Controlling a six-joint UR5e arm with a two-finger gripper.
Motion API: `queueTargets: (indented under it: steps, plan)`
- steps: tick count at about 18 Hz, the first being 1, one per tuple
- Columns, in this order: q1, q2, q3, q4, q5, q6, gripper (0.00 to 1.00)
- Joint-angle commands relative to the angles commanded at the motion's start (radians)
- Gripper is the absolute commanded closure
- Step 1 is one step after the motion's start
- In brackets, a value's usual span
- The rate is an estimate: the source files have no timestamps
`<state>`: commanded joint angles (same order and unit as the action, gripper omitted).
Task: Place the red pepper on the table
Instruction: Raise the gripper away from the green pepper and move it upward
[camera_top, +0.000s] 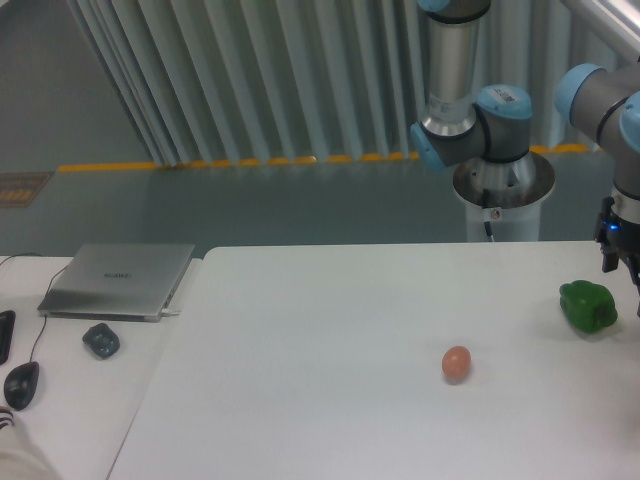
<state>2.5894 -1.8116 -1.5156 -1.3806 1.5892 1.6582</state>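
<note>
Red pepper out of view, hand (622, 262) at right frame edge, grip state unclear, green pepper (588, 305) just beside it

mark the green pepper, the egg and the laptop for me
green pepper (588, 306), fixed camera, middle of its body
egg (456, 363), fixed camera, centre of its shell
laptop (120, 278), fixed camera, middle of the closed lid

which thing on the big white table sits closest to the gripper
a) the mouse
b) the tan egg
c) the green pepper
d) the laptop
c, the green pepper lies on the table just left of and below the gripper at the right edge, while the egg sits farther left toward the middle.
</note>
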Motion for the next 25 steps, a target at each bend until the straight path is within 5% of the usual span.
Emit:
queueTargets:
  steps: [9, 17, 22, 25]
  plan:
    - [0.003, 0.017, -0.017, 0.003, -0.014, -0.017, 0.00]
    - [0.052, 0.026, -0.015, 0.064, -0.100, -0.407, 0.00]
    - [0.057, -0.035, 0.049, 0.181, -0.101, -0.651, 0.00]
    - [0.060, -0.090, 0.060, 0.316, -0.100, -0.744, 0.00]
